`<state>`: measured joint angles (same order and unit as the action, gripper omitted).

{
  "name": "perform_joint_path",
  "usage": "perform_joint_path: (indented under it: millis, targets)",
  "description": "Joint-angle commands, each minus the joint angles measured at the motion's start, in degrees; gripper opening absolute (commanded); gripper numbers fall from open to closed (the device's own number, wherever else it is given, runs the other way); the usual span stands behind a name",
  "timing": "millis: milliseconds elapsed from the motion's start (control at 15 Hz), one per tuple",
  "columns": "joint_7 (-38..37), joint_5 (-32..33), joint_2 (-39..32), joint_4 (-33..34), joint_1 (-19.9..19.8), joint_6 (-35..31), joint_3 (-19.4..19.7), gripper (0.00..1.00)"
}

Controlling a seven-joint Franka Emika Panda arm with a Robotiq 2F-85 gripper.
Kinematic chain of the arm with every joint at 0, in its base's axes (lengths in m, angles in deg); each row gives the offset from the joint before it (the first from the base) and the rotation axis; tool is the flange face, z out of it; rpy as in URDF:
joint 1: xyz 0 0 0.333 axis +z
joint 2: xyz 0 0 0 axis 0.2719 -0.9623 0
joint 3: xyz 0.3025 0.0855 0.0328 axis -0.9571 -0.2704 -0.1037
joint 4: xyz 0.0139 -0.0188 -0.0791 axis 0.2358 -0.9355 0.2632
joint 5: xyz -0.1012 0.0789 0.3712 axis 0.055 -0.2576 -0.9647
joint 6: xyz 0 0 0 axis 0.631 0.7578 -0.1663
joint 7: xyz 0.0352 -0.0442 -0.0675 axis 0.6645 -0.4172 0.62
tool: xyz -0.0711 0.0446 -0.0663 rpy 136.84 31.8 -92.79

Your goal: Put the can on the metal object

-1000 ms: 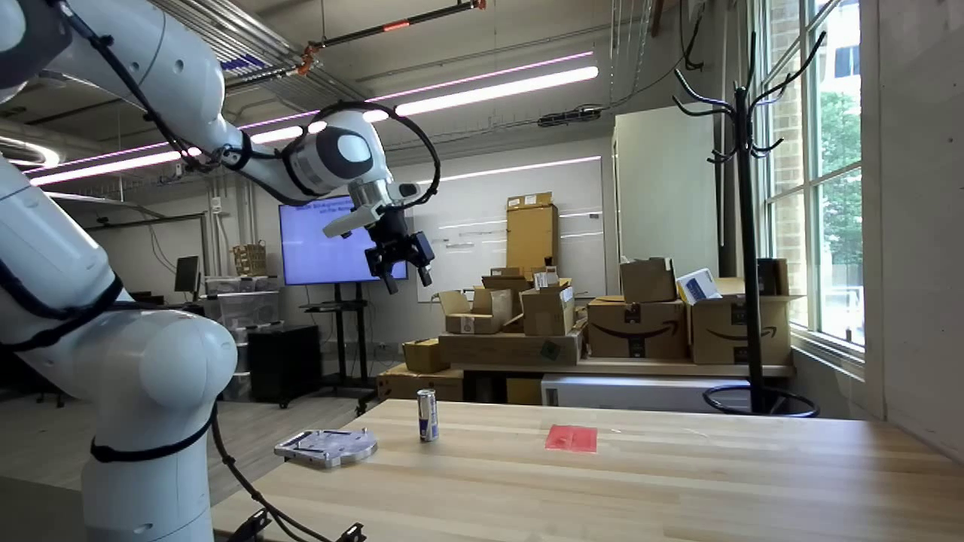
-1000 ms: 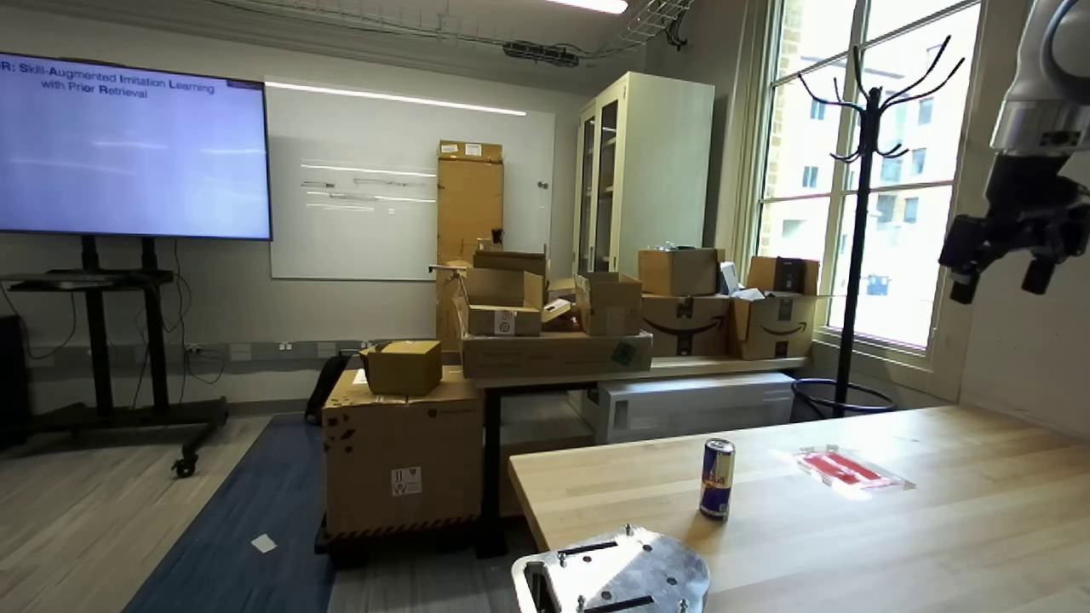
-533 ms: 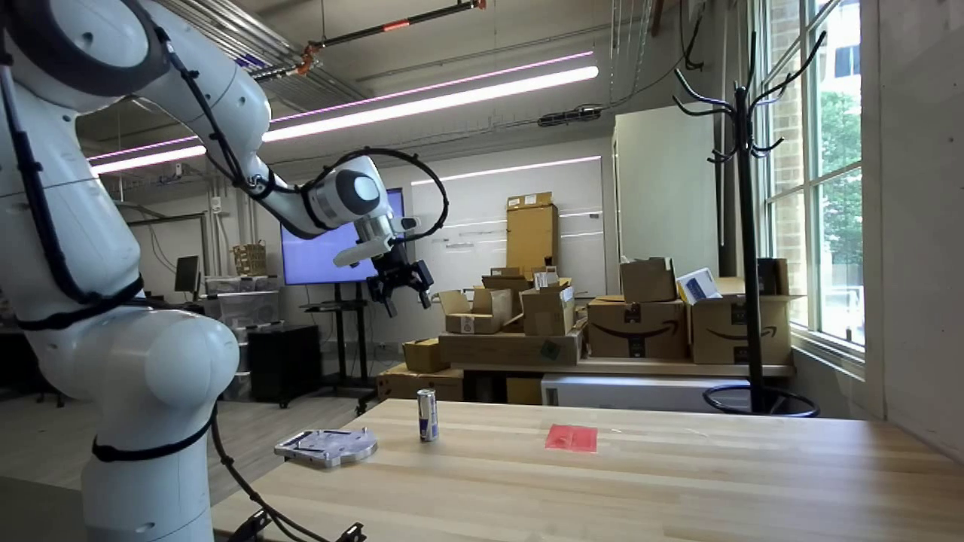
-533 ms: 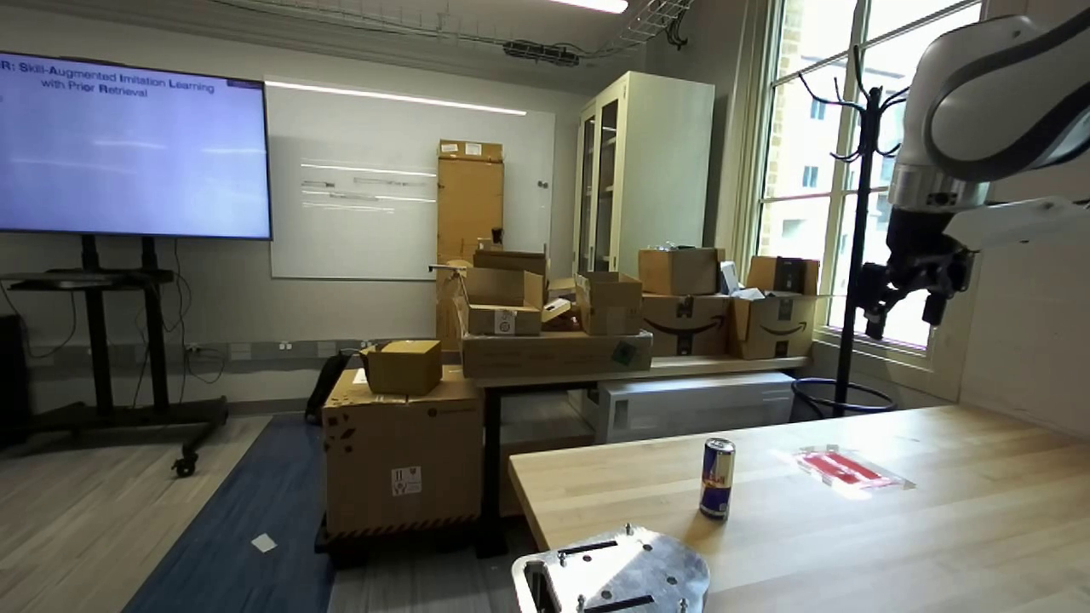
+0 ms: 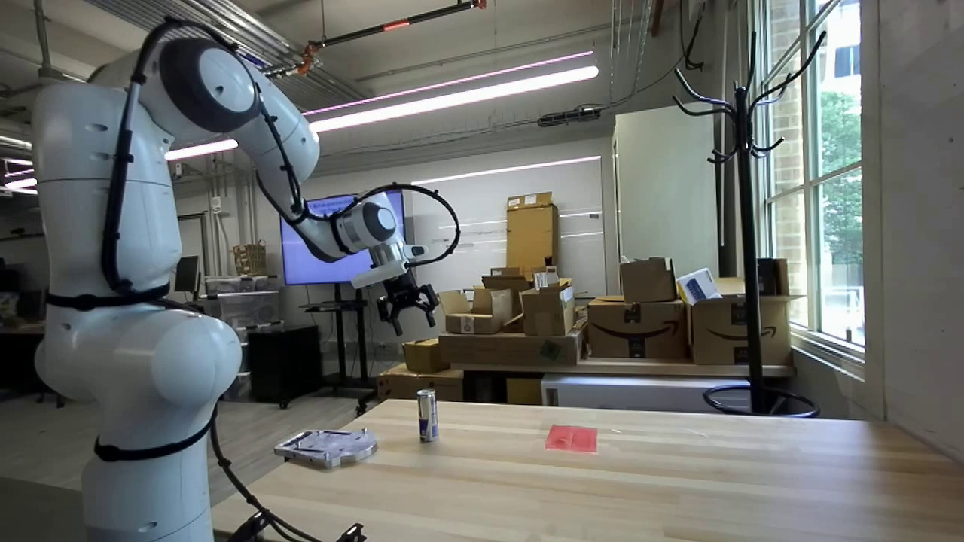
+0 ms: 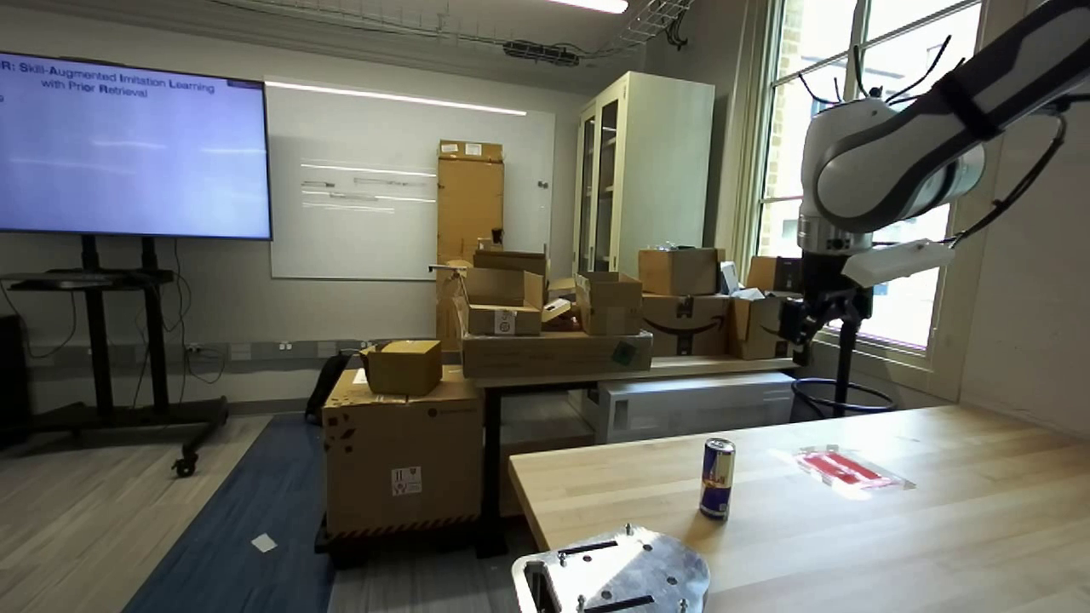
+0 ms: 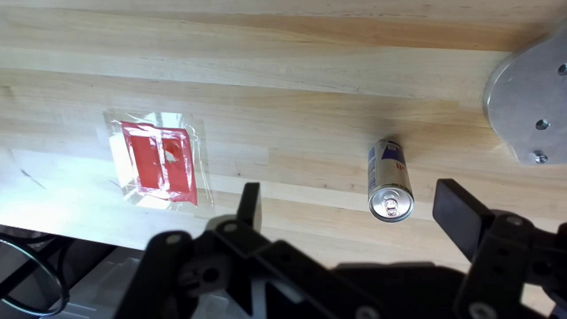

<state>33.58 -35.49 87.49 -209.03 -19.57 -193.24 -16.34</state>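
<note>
A: In both exterior views: can (image 6: pixel 717 479) upright near the metal object (image 6: pixel 626 569), gripper (image 5: pixel 414 325) well above its level. Aligned?

B: Apparently not. Wrist view: fingers (image 7: pixel 460 217) apart, empty; can off-centre, toward the metal object. Gripper should probably shift that way, then lower.

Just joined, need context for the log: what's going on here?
A teleoperated robot arm is meant to put the can on the metal object. Its gripper hangs open above the table, holding nothing. The can stands upright on the table, apart from the metal object, so neither pick nor place is done.
</note>
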Motion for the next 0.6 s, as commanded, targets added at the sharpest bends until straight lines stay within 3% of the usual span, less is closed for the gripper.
perform_joint_path:
  millis: [0,533]
  targets:
    - [0.6,-1.3,-9.0,9.4,1.5,2.4,0.3,1.0]
    - [2.8,-5.5,-21.7,21.5,2.9,4.2,0.4,1.0]
